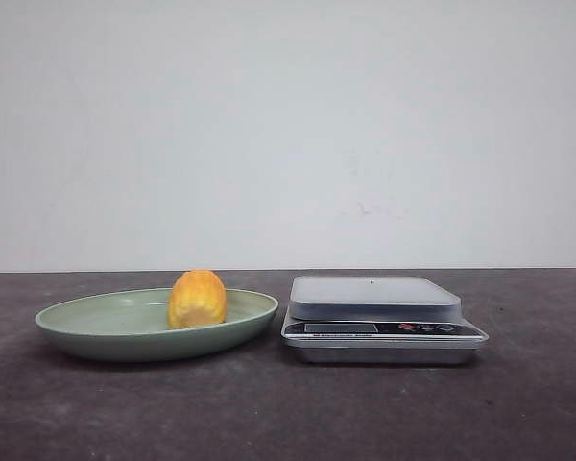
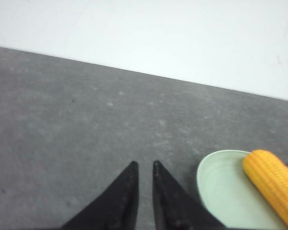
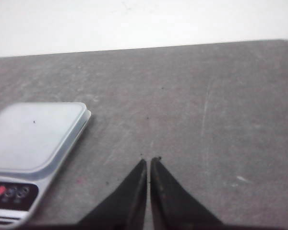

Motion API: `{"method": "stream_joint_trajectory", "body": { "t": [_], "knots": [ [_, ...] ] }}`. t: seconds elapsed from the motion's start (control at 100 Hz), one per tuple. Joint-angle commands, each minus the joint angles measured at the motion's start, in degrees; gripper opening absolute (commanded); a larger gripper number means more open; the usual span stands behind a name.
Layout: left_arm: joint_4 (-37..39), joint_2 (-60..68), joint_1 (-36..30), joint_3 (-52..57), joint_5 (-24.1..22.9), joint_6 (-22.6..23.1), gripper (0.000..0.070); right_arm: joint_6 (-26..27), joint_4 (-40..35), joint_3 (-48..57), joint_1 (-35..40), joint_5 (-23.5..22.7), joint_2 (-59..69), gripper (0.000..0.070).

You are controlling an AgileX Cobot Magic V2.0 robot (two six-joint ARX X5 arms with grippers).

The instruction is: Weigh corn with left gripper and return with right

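Corn (image 1: 197, 299) sits in the green dish (image 1: 96, 331) on the dark worktop (image 1: 518, 403), so nothing of the task looks done yet: the weighing and the return both remain. The scale (image 1: 379, 322) stands just beside the dish, on its right, its platform bare. The dish holds only the corn, lying toward the scale side. The left gripper (image 2: 143, 165) hangs near the dish rim with its jaws narrow, a thin gap between them, holding nothing. The right gripper (image 3: 149, 160) waits near the scale, jaws all but closed and empty.
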Motion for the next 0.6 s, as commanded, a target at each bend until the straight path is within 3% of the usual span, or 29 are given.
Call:
{"method": "stream_joint_trajectory", "body": {
  "t": [0.0,0.2,0.31,0.35,0.39,0.42,0.45,0.47,0.59],
  "knots": [
    [0.1,1.0,0.0,3.8,0.3,-4.5,0.0012,3.9,1.5,5.1,0.1,0.9,0.7,0.0003],
    [-1.7,12.7,0.0,19.0,0.4,-5.4,0.0012,5.2,-1.4,21.8,0.1,1.4,11.1,0.0003],
    [-4.1,21.9,0.0,29.0,4.3,-5.2,0.0038,4.3,-4.8,30.9,0.1,1.2,18.9,0.0015],
    [-4.6,25.0,0.0,32.3,7.1,-4.9,0.0167,3.7,-6.1,33.7,0.1,0.9,21.6,0.0098],
    [-4.7,28.1,0.0,35.3,9.2,-4.9,0.0350,3.5,-7.4,36.4,0.1,0.2,24.1,0.0252],
    [-4.8,30.2,-0.1,37.4,10.4,-5.1,0.0425,3.2,-8.1,38.1,0.1,-0.7,25.8,0.0380],
    [-5.2,32.2,-0.3,39.4,11.6,-5.1,0.0432,3.2,-8.6,39.6,0.2,-1.6,27.5,0.0481],
    [-5.5,33.4,-0.5,40.6,12.2,-5.1,0.0431,3.2,-8.9,40.4,0.2,-2.3,28.5,0.0512],
    [-6.7,39.8,-3.2,46.5,14.6,-5.0,0.0428,2.9,-10.5,44.8,0.2,-6.4,33.8,0.0511]
  ]
}}
